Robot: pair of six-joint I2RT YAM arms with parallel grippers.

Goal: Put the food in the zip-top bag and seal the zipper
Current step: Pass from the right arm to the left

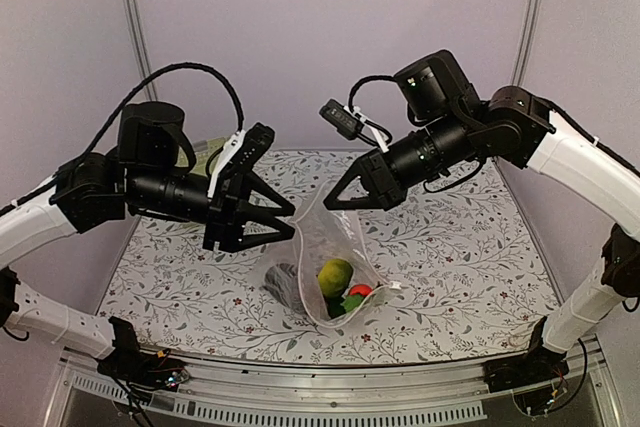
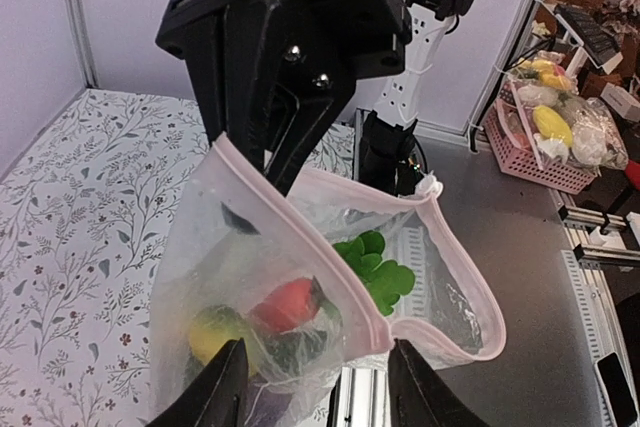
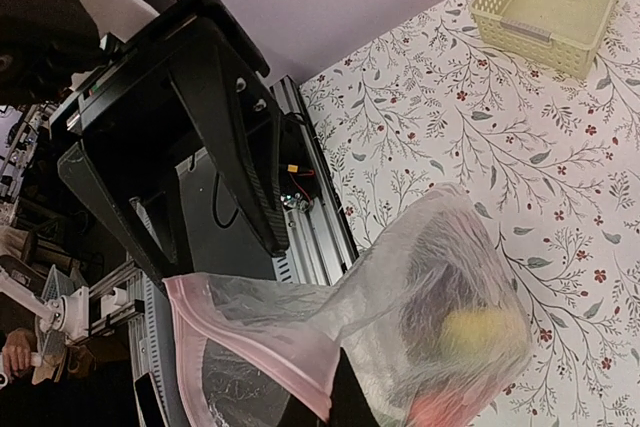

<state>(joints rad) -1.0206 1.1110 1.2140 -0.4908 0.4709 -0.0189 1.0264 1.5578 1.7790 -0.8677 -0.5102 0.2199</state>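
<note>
The right gripper [image 1: 333, 200] is pinching shut on the pink zipper [image 2: 383, 330] edge of the zip-top bag [image 1: 318, 242], hanging it over the middle of the flowered table [image 1: 470, 277] with the food [image 1: 338, 277] lying in its lower end. The left gripper [image 1: 293, 224] is standing spread, its 2 fingers [image 2: 225, 392] straddling the bag's open mouth edge. Bare table is showing on both sides of the bag, and the pale basket [image 3: 530, 32] is sitting well apart near the far-left corner.

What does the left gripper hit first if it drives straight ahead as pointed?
Likely the clear crinkly zip-top bag, hanging right in front of the left gripper; exact depth unclear.
</note>
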